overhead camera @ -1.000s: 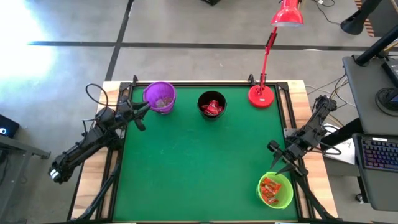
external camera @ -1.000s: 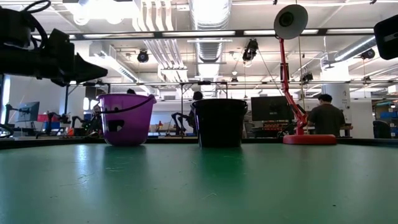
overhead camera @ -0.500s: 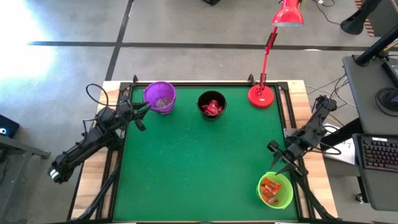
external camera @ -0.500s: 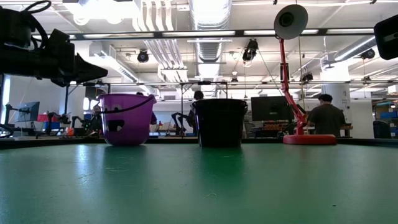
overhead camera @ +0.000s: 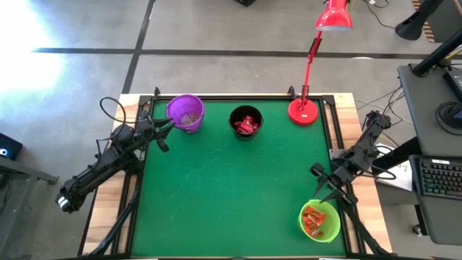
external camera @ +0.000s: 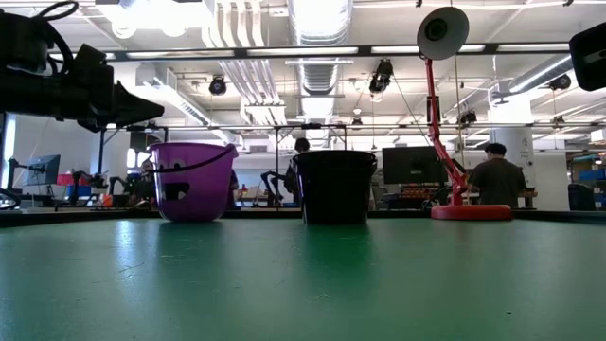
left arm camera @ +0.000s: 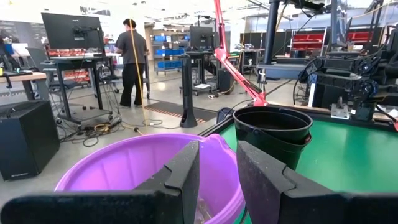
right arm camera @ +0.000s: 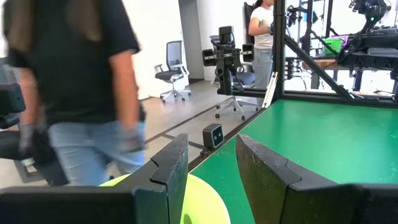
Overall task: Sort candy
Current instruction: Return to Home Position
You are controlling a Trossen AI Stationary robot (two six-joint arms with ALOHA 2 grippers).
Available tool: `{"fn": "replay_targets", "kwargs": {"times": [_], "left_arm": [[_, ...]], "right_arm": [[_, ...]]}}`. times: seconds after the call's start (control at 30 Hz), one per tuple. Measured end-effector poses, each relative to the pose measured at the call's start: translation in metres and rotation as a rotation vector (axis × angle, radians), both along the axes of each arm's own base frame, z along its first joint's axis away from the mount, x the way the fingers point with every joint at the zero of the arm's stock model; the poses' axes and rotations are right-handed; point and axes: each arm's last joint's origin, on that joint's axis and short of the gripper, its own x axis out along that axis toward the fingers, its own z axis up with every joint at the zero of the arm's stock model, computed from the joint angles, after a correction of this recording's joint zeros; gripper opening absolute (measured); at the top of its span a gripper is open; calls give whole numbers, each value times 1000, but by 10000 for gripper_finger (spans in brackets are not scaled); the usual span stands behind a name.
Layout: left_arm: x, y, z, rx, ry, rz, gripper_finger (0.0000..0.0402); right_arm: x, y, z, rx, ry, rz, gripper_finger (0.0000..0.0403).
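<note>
All candy I see lies inside the cups: pale pieces in the purple cup [overhead camera: 185, 112], shiny red ones [overhead camera: 247, 125] in the black cup [overhead camera: 245, 121], orange-red ones [overhead camera: 312, 219] in the green cup [overhead camera: 320, 220]. My left gripper [overhead camera: 167, 128] hovers open at the purple cup's left rim; the left wrist view shows its fingers [left arm camera: 186, 168] above the purple cup [left arm camera: 124, 174], holding nothing. My right gripper [overhead camera: 325, 191] hangs open just beyond the green cup's far rim, with the green cup [right arm camera: 193, 199] below its fingers. All three cups stand upright on the green mat.
A red desk lamp stands with its base [overhead camera: 302, 111] at the mat's far right corner and its arm reaching up. In the low view the purple cup [external camera: 194, 180], black cup [external camera: 333, 185] and lamp base [external camera: 471, 210] line the far edge. People move in the room beyond.
</note>
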Motion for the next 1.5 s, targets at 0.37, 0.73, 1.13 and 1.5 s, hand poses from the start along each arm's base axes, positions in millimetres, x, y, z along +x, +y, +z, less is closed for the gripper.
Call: {"fn": "replay_targets", "kwargs": {"times": [0.37, 0.73, 1.13, 1.5], "left_arm": [[-1, -1, 6, 8, -9, 0, 89], [-1, -1, 6, 8, -9, 0, 89], [-1, -1, 6, 9, -10, 0, 89], [-1, -1, 6, 9, -10, 0, 89]], "right_arm": [[0, 0, 0, 0, 0, 0, 128], [0, 0, 0, -1, 0, 0, 128], [0, 0, 0, -1, -1, 0, 128], [0, 0, 0, 0, 0, 0, 128]]}}
